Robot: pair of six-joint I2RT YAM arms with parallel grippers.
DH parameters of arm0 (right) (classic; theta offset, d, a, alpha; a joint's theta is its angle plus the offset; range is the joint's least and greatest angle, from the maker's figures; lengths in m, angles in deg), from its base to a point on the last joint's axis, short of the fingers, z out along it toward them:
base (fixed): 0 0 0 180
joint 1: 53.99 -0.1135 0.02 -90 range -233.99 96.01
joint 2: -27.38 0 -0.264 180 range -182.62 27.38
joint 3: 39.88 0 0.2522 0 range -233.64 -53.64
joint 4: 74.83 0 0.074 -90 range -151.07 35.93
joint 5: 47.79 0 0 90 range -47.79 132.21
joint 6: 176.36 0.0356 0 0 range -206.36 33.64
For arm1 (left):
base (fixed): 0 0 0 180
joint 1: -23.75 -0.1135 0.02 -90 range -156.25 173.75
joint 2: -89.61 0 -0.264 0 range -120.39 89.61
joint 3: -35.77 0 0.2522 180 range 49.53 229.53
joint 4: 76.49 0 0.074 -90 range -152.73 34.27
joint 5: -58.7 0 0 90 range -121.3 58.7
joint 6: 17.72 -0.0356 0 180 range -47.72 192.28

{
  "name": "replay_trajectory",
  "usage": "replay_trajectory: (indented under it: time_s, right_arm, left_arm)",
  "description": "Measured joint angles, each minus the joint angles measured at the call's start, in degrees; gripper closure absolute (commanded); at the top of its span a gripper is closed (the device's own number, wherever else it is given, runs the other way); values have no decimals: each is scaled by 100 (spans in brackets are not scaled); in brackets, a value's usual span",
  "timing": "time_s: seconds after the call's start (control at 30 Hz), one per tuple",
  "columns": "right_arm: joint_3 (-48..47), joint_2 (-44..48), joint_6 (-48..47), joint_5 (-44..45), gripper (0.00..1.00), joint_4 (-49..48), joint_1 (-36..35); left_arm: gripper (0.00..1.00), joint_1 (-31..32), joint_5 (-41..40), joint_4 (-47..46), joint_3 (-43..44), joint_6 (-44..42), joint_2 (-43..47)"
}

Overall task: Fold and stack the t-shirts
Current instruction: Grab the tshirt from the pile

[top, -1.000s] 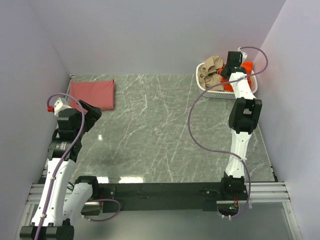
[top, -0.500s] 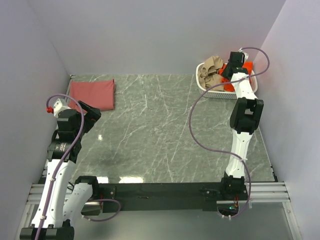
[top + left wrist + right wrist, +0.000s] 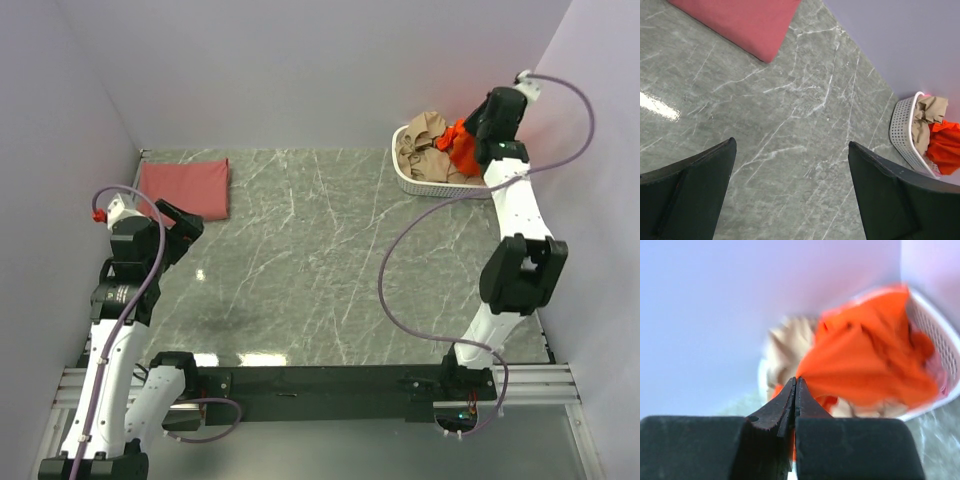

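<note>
A dusty brick-red t-shirt lies folded to a rectangle at the far left of the table, also in the left wrist view. A bright orange-red t-shirt is drawn up out of the white basket. My right gripper is shut on a pinch of this orange-red t-shirt, above the basket at the far right. My left gripper stands open over bare table near the left edge, short of the folded shirt.
The white slotted basket also holds beige cloth. Walls close the table at the back, left and right. Grey marbled tabletop stretches between the two arms.
The right gripper has closed on the orange-red t-shirt and risen up and to the right, pulling the cloth out of the basket. The left arm has stayed put.
</note>
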Motion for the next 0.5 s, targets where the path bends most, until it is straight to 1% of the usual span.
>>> replay_trajectory:
  time_s: [0.07, 0.17, 0.23, 0.33, 0.43, 0.5]
  right_arm:
    - [-94, 332, 20, -52, 100, -70, -11]
    - [-455, 562, 39, -146, 100, -11, -15]
    - [-874, 597, 33, -181, 100, 133, -44]
    - [-1788, 590, -92, -170, 100, 573, -210]
    - [-2660, 643, -275, -131, 100, 785, -623]
    - [-2889, 885, -389, -138, 100, 796, -1108]
  left_arm:
    - [1, 0, 7, 52, 55, -4, 17]
    - [1, 0, 52, 98, 68, -44, 85]
    - [1, 0, 127, 129, 68, -96, 146]
    - [1, 0, 260, 170, 70, -142, 249]
    - [1, 0, 317, 221, 68, -160, 334]
    - [1, 0, 352, 271, 68, -181, 415]
